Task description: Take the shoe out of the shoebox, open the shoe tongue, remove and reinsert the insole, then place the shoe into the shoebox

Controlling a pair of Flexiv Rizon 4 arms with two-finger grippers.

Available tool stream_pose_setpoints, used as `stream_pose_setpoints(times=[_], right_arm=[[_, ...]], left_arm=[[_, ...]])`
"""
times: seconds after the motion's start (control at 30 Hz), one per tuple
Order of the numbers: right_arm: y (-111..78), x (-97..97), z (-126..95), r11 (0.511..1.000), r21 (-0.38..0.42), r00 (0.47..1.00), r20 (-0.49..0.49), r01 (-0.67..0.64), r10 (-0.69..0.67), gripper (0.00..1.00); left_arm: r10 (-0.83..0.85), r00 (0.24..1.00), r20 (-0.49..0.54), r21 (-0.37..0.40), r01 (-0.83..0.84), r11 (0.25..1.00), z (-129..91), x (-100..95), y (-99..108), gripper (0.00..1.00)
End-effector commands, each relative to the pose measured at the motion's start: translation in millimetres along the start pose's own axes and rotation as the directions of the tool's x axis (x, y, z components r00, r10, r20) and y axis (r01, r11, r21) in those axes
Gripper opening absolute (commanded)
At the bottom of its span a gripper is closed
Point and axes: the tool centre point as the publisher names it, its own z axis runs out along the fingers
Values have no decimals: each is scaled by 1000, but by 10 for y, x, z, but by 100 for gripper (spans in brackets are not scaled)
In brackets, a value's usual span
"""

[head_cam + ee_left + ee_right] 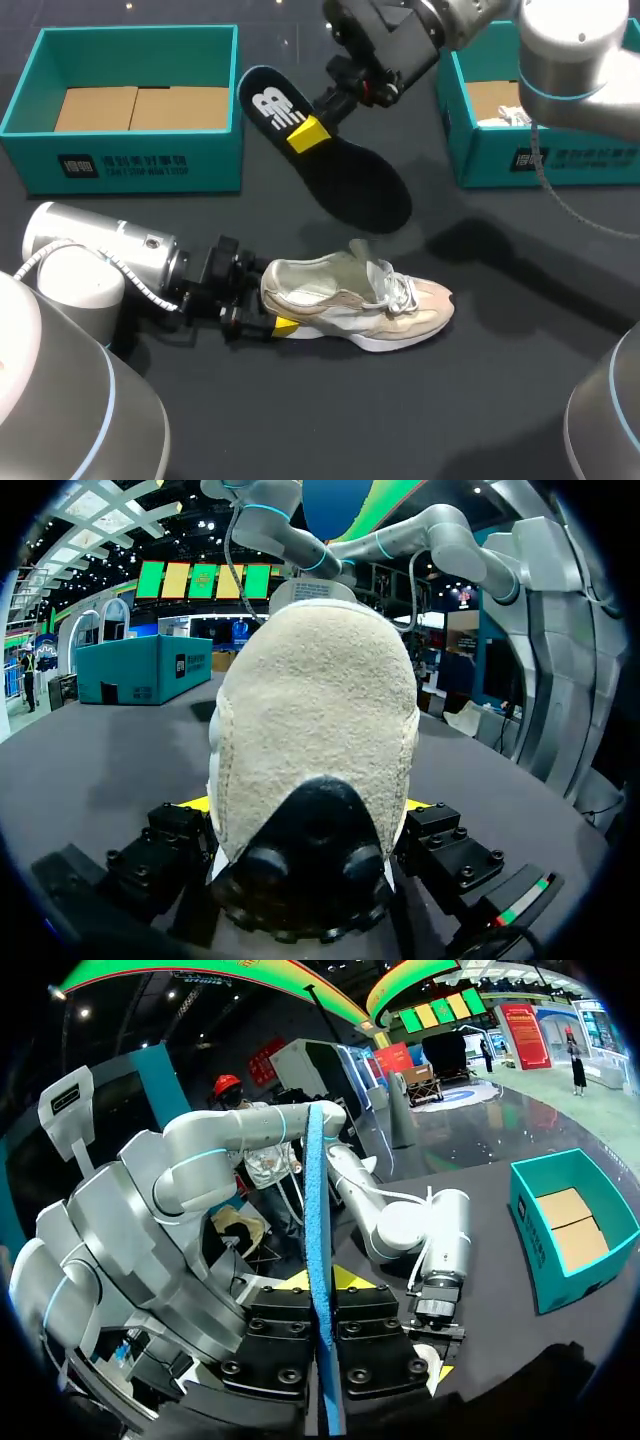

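A beige and white sneaker (360,300) stands upright on the dark table, toe pointing right. My left gripper (270,306) holds its heel from both sides. In the left wrist view the suede heel (315,710) fills the gap between the fingers of that gripper (305,805). My right gripper (308,133) hangs above the table, shut on the black insole (340,170) with its white logo. In the right wrist view the insole (318,1220) shows edge-on as a blue strip between the fingers of the right gripper (322,1305).
An open teal shoebox (130,165) with a cardboard floor stands at the back left. A second teal box (545,155) at the back right has something white (515,118) in it. The right arm reaches over this box.
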Motion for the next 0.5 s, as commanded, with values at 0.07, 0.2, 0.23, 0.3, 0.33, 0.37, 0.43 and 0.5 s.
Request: stream_pose_setpoints(times=[0.07, 0.2, 0.23, 0.3, 0.33, 0.37, 0.43, 0.5], right_arm=[[-220, 511, -295, 964, -264, 984, 160, -29, 73, 0], [-220, 511, -295, 964, -264, 984, 160, -29, 73, 0], [-220, 511, -295, 964, -264, 984, 160, -29, 73, 0], [-220, 511, -295, 964, -264, 984, 160, -29, 73, 0], [-220, 511, -295, 964, -264, 984, 160, -29, 73, 0], [-220, 511, -295, 964, -264, 984, 160, -29, 73, 0], [-217, 562, -398, 953, -302, 975, 213, 10, 58, 0], [-174, 677, -488, 947, -318, 955, 290, 37, 60, 0]], left_arm=[[0, 1000, 0, -1, 0, 1000, -2, 5, 3, 0], [0, 1000, 0, -1, 0, 1000, -2, 5, 3, 0], [0, 1000, 0, -1, 0, 1000, -2, 5, 3, 0], [0, 1000, 0, -1, 0, 1000, -2, 5, 3, 0], [0, 1000, 0, -1, 0, 1000, -2, 5, 3, 0], [0, 1000, 0, -1, 0, 1000, -2, 5, 3, 0], [0, 1000, 0, -1, 0, 1000, -2, 5, 3, 0], [0, 1000, 0, -1, 0, 1000, -2, 5, 3, 0]])
